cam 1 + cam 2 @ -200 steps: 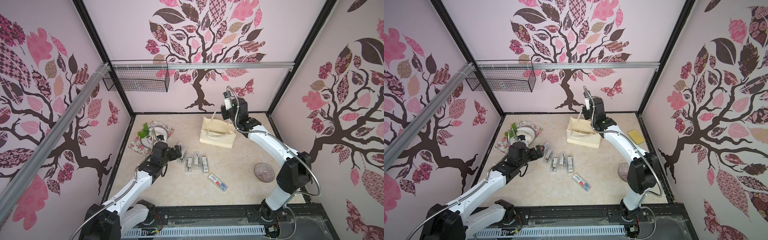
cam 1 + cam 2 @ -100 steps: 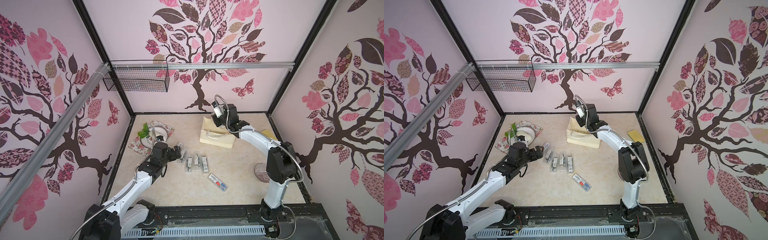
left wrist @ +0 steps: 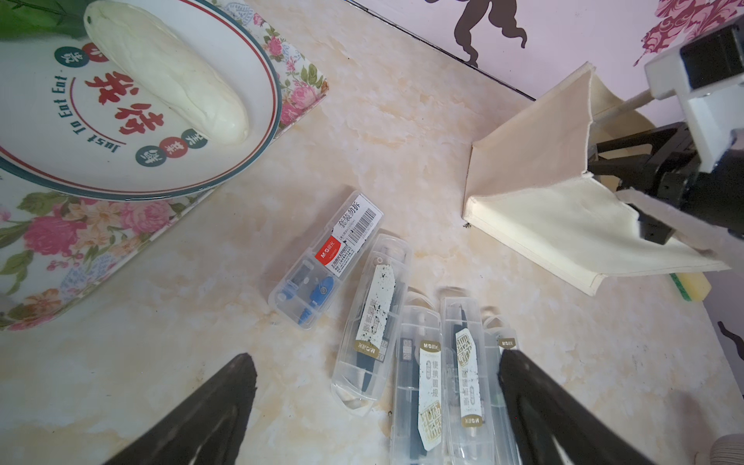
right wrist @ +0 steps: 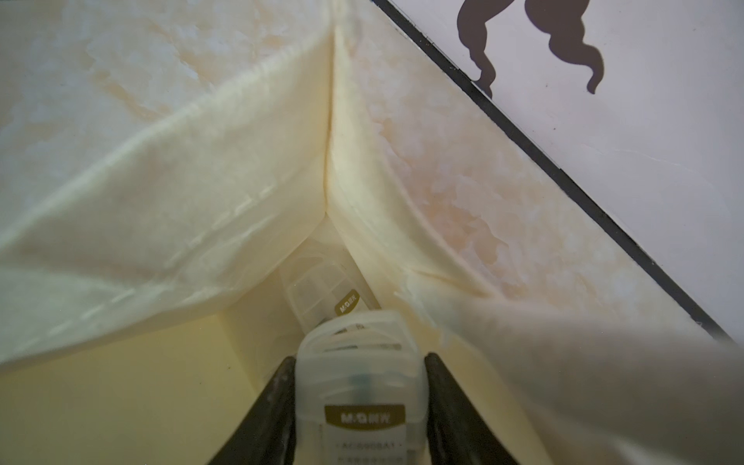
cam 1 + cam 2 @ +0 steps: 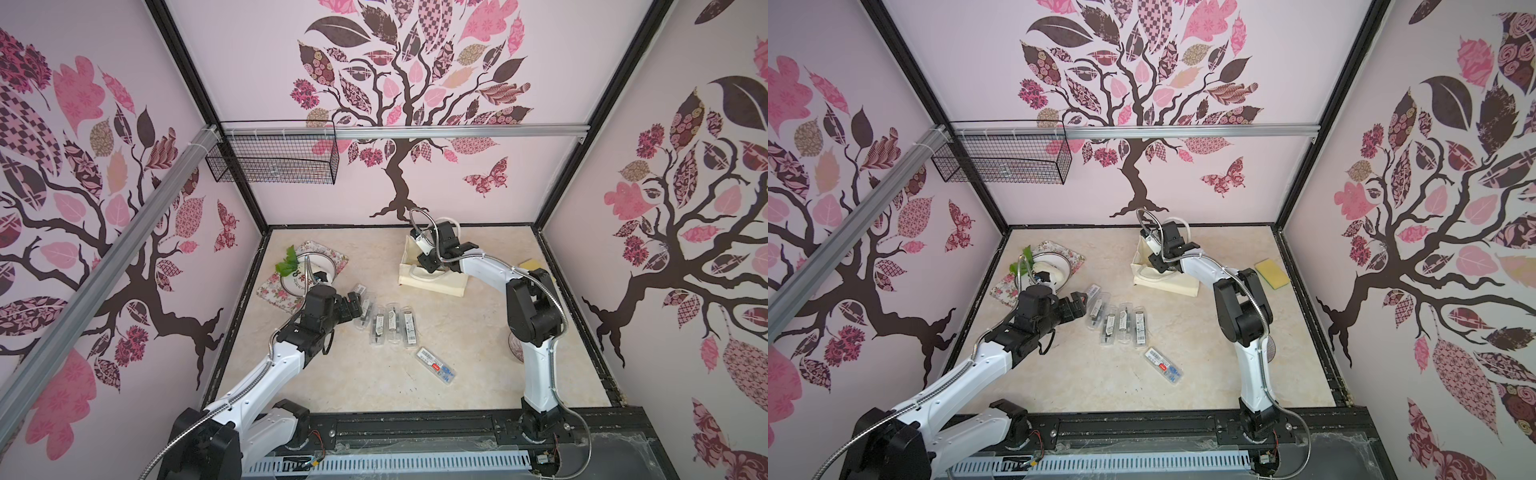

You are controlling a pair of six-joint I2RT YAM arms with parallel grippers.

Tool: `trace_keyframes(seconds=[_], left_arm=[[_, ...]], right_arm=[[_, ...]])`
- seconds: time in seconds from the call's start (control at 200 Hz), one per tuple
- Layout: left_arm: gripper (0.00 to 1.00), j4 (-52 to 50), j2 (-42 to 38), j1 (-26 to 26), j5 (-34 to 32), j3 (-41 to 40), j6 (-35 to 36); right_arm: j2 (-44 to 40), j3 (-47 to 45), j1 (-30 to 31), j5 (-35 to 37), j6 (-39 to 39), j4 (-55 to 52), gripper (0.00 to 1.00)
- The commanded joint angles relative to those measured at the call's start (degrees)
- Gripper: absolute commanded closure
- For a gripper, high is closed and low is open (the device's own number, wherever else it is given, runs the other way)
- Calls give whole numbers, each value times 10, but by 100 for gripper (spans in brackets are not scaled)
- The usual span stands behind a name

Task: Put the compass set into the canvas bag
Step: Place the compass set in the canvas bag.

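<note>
The cream canvas bag (image 5: 436,283) (image 5: 1177,286) stands open at the back of the table. My right gripper (image 5: 432,266) (image 5: 1163,266) reaches into its mouth, shut on a clear compass set case (image 4: 358,386); its fingers (image 4: 277,386) press on both sides of the case. Another clear case (image 4: 322,290) lies deeper inside, against the bag's wall (image 4: 181,193). Several more clear compass set cases (image 5: 392,322) (image 3: 418,382) lie in a row on the table. My left gripper (image 5: 356,307) (image 3: 374,386) hovers open just above that row, holding nothing.
A plate with a white vegetable (image 5: 307,270) rests on a floral mat at the back left. A yellow sponge (image 5: 1271,273) lies right of the bag. One case (image 5: 436,365) lies apart toward the front. A patterned dish (image 5: 515,345) sits behind the right arm. A wire basket (image 5: 270,158) hangs on the wall.
My right gripper has moved left and down, from above the bag's right end into its opening, with the case still in it. The left arm has stayed put.
</note>
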Motion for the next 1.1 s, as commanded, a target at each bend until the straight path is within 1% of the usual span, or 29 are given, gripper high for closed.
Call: trace_keyframes(seconds=[0.0,0.175,0.44,0.51,0.655,0.77,0.84,0.955,1.05,1.095], left_arm=[[3,-1,-3,-1,-9,0,11],[3,-4,-10,-2,-12,-1,14],[3,-3,-5,-2,-10,0,14],[3,-4,-2,-2,-8,1,13],[3,-13,4,-2,-10,8,16],[3,-20,14,-2,-18,19,23],[3,-30,27,-2,-22,32,28],[3,-49,60,-1,-26,65,28],[3,-72,111,5,-36,101,37],[3,-84,138,11,-48,121,41]], right_arm=[[50,20,-1,3,-14,-52,76],[51,8,-1,21,7,-17,61],[7,-22,-1,27,24,38,41],[-3,-20,-1,30,27,43,38],[-33,-19,-1,29,38,57,28],[-68,-20,-1,23,52,67,22],[-93,-22,-1,17,67,70,19],[-144,-35,-1,-2,98,86,9],[-195,-54,-1,-31,121,105,2],[-221,-66,-1,-46,131,114,0]])
